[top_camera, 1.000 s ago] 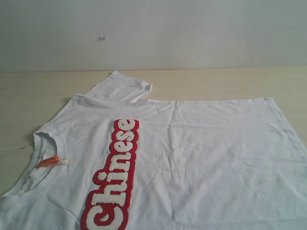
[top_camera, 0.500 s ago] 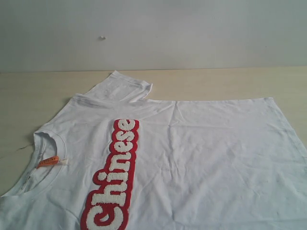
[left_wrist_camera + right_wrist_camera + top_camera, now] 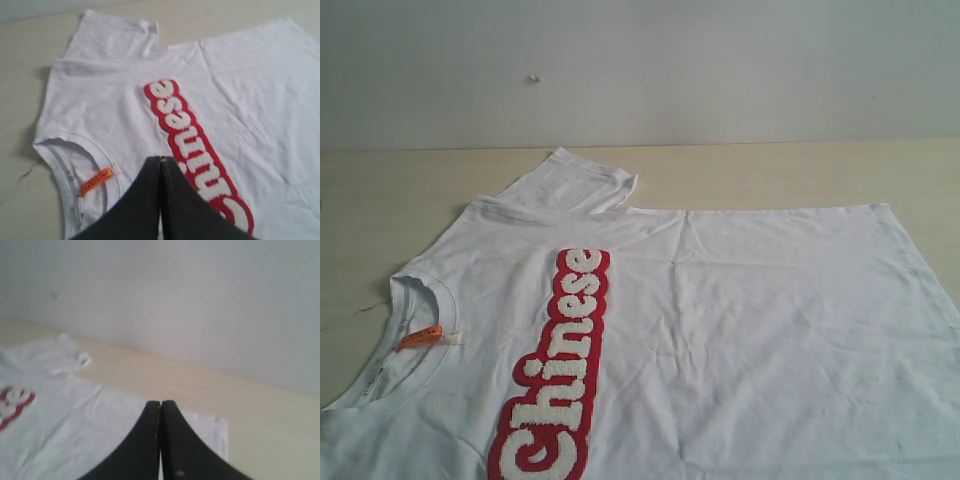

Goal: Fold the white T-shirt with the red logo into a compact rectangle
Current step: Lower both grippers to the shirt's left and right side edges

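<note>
The white T-shirt (image 3: 740,330) lies flat on the table, chest up, its ribbed neck to the left with an orange tag (image 3: 420,336). The red logo (image 3: 558,365) runs as a long strip across the chest. One sleeve (image 3: 575,180) sticks out at the far side. Neither gripper shows in the exterior view. In the left wrist view my left gripper (image 3: 160,159) hangs shut and empty above the T-shirt (image 3: 110,105), between the tag (image 3: 96,181) and the logo (image 3: 197,145). My right gripper (image 3: 161,403) is shut and empty above the T-shirt's hem corner (image 3: 212,427).
The T-shirt rests on a pale wooden table (image 3: 380,200) with bare wood beyond the sleeve and to the left. A plain white wall (image 3: 720,70) stands behind the table's far edge.
</note>
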Controlling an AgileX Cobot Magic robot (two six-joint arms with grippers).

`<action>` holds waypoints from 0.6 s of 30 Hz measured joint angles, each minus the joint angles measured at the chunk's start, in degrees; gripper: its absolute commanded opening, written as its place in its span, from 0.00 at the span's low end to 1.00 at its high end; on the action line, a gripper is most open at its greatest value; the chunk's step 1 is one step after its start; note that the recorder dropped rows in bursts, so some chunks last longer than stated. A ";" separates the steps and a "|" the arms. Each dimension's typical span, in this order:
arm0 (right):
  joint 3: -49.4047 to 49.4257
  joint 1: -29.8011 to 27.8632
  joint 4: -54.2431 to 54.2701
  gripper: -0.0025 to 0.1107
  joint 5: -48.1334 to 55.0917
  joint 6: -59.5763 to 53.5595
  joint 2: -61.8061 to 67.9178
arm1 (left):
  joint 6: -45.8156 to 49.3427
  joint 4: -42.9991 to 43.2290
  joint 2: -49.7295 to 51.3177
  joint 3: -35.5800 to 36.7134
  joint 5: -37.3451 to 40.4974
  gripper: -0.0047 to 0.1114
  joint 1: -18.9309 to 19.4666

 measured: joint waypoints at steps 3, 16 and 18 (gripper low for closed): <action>-1.53 2.55 0.00 0.02 5.85 -5.35 6.14 | 2.69 0.00 5.98 -3.00 4.91 0.04 -1.21; -7.02 8.39 0.00 0.02 31.90 -38.56 26.73 | 21.76 8.50 21.06 -5.94 25.36 0.12 -9.62; -7.02 8.39 0.00 0.02 33.25 -40.53 27.95 | 21.88 13.31 21.84 -5.94 25.48 0.21 -12.32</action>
